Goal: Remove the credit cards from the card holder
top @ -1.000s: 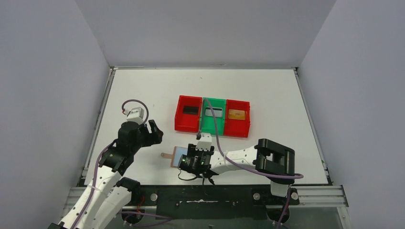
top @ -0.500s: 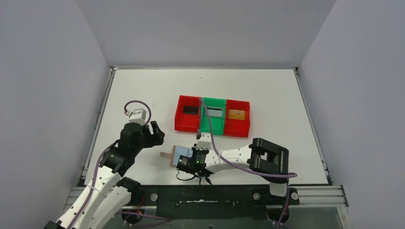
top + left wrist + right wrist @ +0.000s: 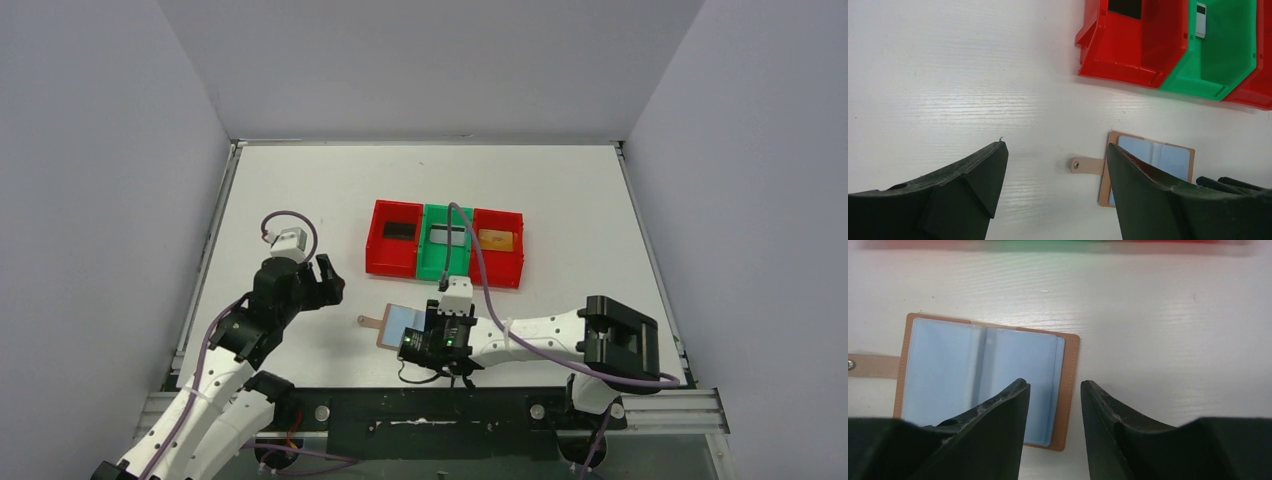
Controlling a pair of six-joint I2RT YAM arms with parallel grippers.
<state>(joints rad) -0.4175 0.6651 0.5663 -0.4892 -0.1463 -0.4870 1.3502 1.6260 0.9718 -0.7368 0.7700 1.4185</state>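
**Card holder** (image 3: 403, 325): tan, bifold, lying open and flat on the white table (image 3: 300, 190), near the front edge and in front of the bins. Grey-blue pocketed lining faces up, and the strap tab (image 3: 368, 321) points left. No card shows in the pockets in view.

**Credit cards:** three seen, one per bin.
- Black card (image 3: 400, 230) in the left red bin (image 3: 378, 252).
- Silver-grey card (image 3: 447, 236) in the green bin (image 3: 441, 268).
- Gold card (image 3: 497, 240) in the right red bin (image 3: 497, 274).

**Right gripper** (image 3: 1054, 385): low over the holder's right edge, jaws narrowly parted with nothing between them. One finger is over the lining, the other over bare table.

**Left gripper** (image 3: 1055, 150): jaws wide and empty, over bare table left of the holder, well apart from it.
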